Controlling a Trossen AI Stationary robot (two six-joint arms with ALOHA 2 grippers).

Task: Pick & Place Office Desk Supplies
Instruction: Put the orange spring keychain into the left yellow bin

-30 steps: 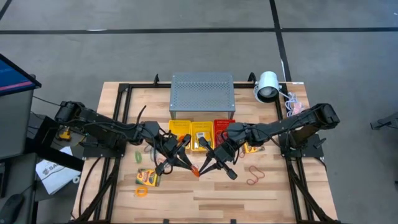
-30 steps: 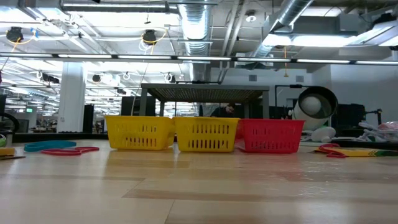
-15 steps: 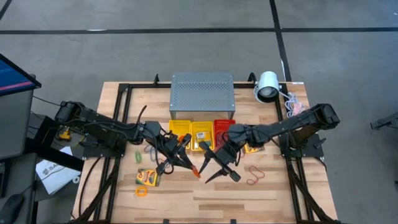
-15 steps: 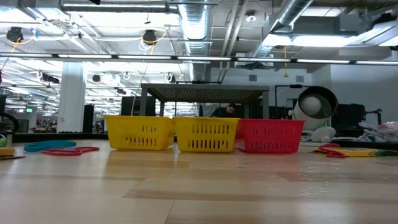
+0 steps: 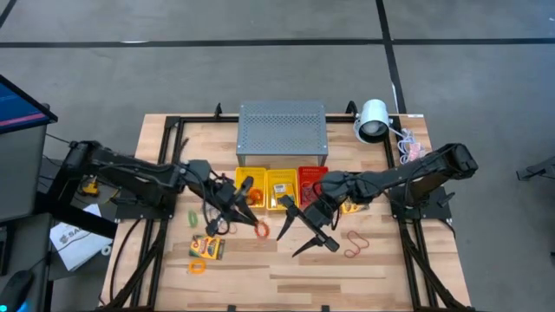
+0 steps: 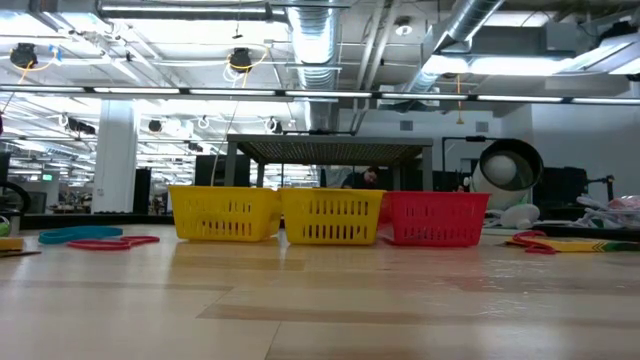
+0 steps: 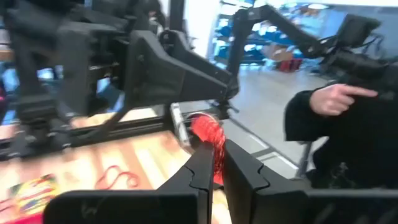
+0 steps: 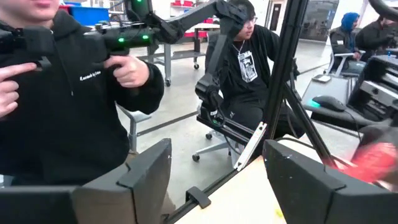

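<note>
One red band loop point(image 5: 261, 229) is pinched in the closed left gripper point(image 5: 257, 227); right gripper point(image 5: 299, 236), beside it, is spread, empty. Several supplies are left unsorted.

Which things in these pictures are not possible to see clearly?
- Basket contents: low view, the yellow baskets and red basket hide them behind mesh walls.
- Both arms: outside the low view.
- Red band loop in the left gripper: left wrist view, blurred.

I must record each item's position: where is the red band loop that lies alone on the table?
In the high view the red band loop lies flat on the table's right half, in front of the red basket, just right of the open right gripper.
</note>
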